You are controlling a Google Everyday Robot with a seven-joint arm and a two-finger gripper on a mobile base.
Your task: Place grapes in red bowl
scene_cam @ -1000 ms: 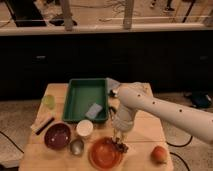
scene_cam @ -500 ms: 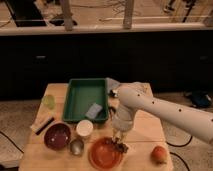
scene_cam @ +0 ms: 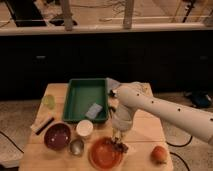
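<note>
At red bowl, pincer above grapes

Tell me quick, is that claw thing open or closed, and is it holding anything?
Gripper: jaws closed, down at the grapes by the red bowl rim; whether it grips them cannot be told.

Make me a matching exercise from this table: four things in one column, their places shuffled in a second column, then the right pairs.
Things
1. grapes
2. maroon bowl
3. orange fruit
4. gripper

Places
A. near the front right corner of the table
B. just above the grapes, fingers shut
C. left of the metal cup
D. at the right rim of the red bowl

Pairs: 1-D, 2-C, 3-A, 4-B
</note>
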